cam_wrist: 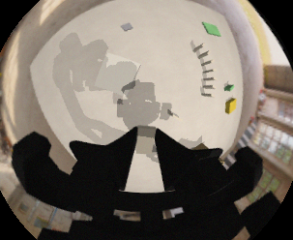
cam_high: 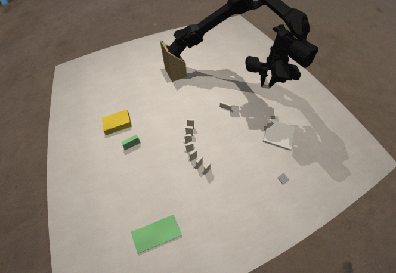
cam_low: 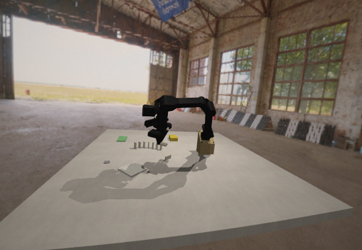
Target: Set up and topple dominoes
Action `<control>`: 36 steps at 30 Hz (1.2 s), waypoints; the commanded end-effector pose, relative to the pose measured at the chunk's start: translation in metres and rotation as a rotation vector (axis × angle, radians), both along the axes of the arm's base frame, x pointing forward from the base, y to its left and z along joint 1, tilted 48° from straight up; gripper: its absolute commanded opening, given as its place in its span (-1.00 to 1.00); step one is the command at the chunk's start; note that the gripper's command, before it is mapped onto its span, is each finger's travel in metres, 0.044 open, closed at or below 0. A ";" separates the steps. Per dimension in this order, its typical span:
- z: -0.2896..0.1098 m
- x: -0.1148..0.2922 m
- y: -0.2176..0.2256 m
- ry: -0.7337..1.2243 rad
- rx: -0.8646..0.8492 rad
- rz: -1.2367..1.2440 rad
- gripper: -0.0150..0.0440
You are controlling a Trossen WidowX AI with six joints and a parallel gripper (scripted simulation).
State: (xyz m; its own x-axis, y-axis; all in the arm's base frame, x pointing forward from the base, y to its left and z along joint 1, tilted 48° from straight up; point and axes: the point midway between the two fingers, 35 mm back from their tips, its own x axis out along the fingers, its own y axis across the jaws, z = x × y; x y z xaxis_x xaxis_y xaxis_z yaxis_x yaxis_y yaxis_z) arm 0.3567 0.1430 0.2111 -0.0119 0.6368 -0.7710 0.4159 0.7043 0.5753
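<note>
A curved row of several beige dominoes (cam_high: 189, 146) (cam_low: 143, 144) (cam_wrist: 206, 72) stands upright on the table. My gripper (cam_high: 266, 85) (cam_low: 159, 143) (cam_wrist: 146, 130) is shut on a beige domino, whose end shows between the fingertips. It holds this domino well above the table, to the right of the row in the top view. Another loose domino (cam_high: 225, 106) (cam_low: 167, 157) (cam_wrist: 171, 113) lies on its side on the table, between the row and the gripper in the top view. The fingers hide much of the held domino.
A yellow block (cam_high: 115, 122) (cam_low: 173, 138) (cam_wrist: 230, 105) and a small green block (cam_high: 130, 142) (cam_wrist: 229, 87) lie left of the row in the top view. A green plate (cam_high: 156, 233) (cam_low: 121, 138) is nearer. A pale tile (cam_high: 278, 136) (cam_low: 132, 170) and a small grey square (cam_high: 283, 178) (cam_low: 106, 161) lie right.
</note>
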 end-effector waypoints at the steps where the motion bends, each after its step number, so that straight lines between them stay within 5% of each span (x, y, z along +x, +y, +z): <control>1: -0.011 -0.003 0.006 -0.042 -0.116 -0.010 -0.13; 19: -0.039 0.003 0.018 -0.316 -0.490 -0.191 -0.13; 36: -0.024 0.002 0.028 -0.660 -0.629 -0.519 -0.13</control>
State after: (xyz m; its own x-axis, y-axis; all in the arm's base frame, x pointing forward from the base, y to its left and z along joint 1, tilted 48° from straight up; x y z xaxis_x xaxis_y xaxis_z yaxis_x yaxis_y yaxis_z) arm 0.3621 0.1695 0.1808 0.6233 -0.0287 -0.7814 0.4783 0.8045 0.3521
